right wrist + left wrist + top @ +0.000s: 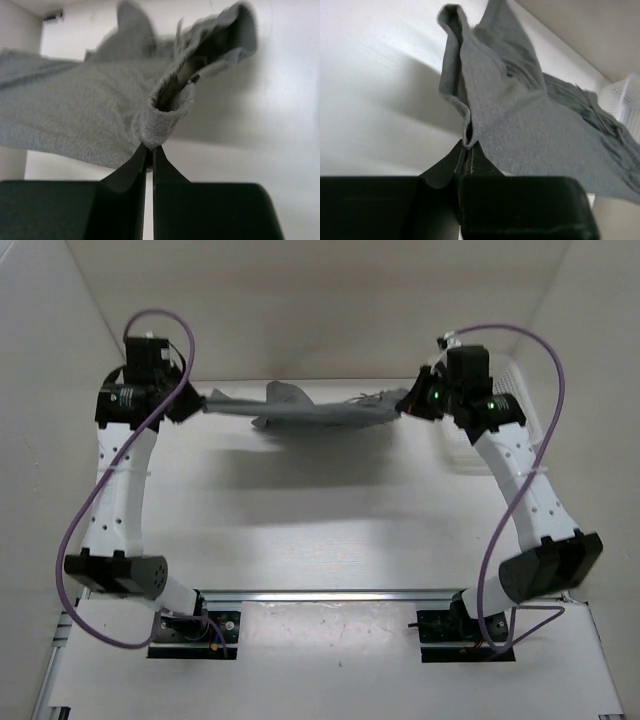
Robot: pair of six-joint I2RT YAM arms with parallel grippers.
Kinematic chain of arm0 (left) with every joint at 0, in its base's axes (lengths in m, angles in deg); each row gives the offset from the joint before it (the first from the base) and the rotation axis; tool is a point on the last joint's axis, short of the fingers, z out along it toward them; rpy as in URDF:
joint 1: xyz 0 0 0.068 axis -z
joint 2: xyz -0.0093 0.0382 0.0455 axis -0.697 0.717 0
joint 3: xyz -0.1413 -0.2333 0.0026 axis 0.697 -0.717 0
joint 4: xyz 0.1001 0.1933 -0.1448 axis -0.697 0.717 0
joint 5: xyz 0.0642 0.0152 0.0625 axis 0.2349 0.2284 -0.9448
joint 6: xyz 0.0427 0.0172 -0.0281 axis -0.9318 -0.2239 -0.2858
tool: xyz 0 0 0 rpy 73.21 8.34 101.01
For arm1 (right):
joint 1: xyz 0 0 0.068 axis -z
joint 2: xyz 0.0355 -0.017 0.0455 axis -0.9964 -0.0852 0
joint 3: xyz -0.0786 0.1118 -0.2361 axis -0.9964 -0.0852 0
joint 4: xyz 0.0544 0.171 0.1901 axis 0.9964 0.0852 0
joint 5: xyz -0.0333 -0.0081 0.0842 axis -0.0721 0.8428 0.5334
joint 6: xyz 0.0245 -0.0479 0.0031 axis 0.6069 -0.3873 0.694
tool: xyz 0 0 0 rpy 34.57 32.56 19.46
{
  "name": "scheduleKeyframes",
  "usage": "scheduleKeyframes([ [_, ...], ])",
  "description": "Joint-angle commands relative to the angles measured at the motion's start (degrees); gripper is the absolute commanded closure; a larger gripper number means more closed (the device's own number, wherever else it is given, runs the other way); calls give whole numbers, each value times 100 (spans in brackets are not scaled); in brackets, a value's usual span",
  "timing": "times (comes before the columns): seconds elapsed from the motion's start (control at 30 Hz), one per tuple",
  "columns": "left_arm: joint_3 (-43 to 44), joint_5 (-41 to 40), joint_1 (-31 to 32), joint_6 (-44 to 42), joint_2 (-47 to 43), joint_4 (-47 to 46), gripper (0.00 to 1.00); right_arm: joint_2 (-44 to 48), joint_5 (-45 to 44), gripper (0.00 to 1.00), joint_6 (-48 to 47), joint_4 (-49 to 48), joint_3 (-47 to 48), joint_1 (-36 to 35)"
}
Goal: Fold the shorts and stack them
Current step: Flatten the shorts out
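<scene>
ok, lower both arms evenly toward the white tabletop (300, 520), with tension on so the cloth lands flat. left gripper (190, 402) and right gripper (408, 402) are each pressed together, pinching opposite ends of the plain grey soft fabric shorts (310, 412), stretched between them in the air. white plastic mesh basket (530, 405) sits far right, behind the right arm.
</scene>
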Motion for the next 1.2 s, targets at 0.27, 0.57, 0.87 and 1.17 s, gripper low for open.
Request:
scheduleKeyframes([
  [0.27,-6122,1072,142,388,-2137,-1084,19,3342,-1484,33,1321,-122,-5964,-658],
  [0.57,-6350,897,142,467,-1585,-1181,14,3485,-548,41,1910,-285,-6125,-211],
  [0.87,-7248,1399,-69,747,-1049,-1973,7,3177,1319,35,3254,-2044,-7083,10],
  [1.17,-6749,845,-131,871,-196,-2299,70,2483,1495,38,4160,-3083,-7795,63],
])
